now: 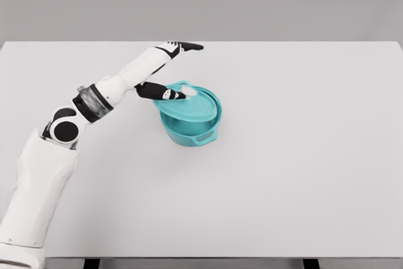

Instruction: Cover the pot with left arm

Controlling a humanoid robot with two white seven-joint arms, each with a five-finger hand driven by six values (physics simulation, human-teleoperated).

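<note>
One teal pot [189,131] sits left of centre on the white table [302,174]; lid [192,106] lies on it, looks slightly askew toward the back; left hand [165,70] over lid's left edge, thumb touching near the knob, fingers extended and spread, gripping nothing afaict; task not done, pot's front still open, left: shift lid forward and right to seat it, withdraw arm; right arm not visible.
</note>
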